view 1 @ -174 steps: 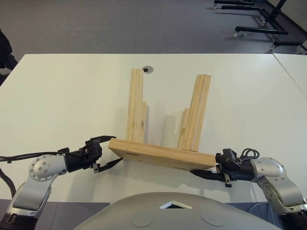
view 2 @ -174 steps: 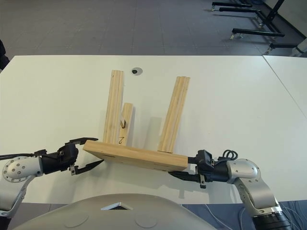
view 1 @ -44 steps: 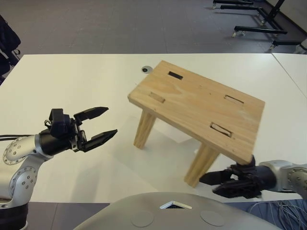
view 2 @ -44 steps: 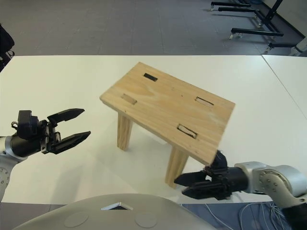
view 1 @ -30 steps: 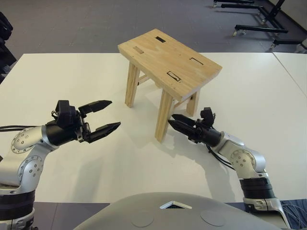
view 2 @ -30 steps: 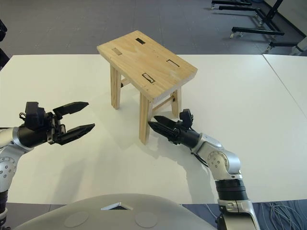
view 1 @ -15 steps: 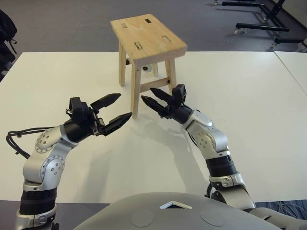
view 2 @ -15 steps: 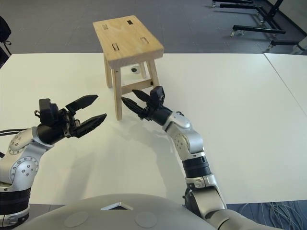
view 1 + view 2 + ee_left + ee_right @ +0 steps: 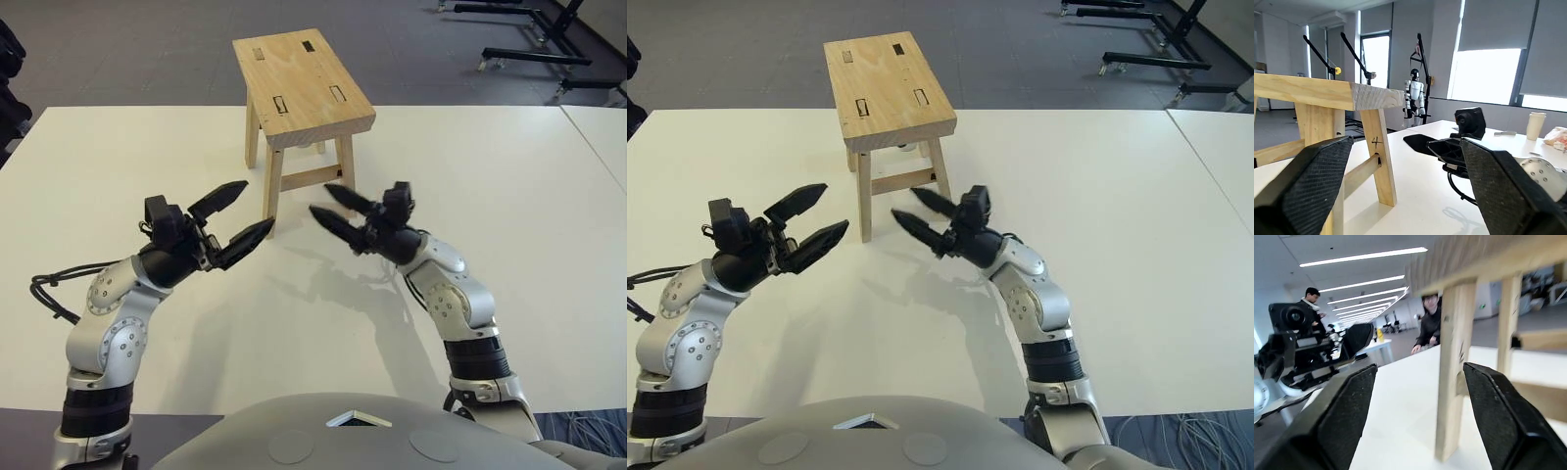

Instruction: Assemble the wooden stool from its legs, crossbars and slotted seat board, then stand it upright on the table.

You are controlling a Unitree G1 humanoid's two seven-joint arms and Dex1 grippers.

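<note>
The assembled wooden stool (image 9: 302,78) stands upright on the white table (image 9: 118,166), at the middle of its far side, slotted seat board on top, legs and a crossbar (image 9: 312,178) below. My left gripper (image 9: 239,213) is open, lifted above the table in front of the stool's near-left leg (image 9: 272,204), apart from it. My right gripper (image 9: 337,208) is open too, just in front of the near-right leg (image 9: 347,164), holding nothing. In the left wrist view the stool leg (image 9: 1382,161) stands between the left fingers (image 9: 1317,181), with the right gripper (image 9: 1435,146) beyond. The right wrist view shows a leg (image 9: 1452,382) close ahead.
A small round fitting sits in the table behind the stool (image 9: 904,146). Black wheeled frames (image 9: 529,54) stand on the floor past the table's far right. A second table edge (image 9: 602,137) lies at the right. Bare tabletop spreads on both sides of the stool.
The stool went from lying with its legs flat to standing upright at the far side. Both grippers have let go of it; the right gripper has drawn slightly right and back in the last half second.
</note>
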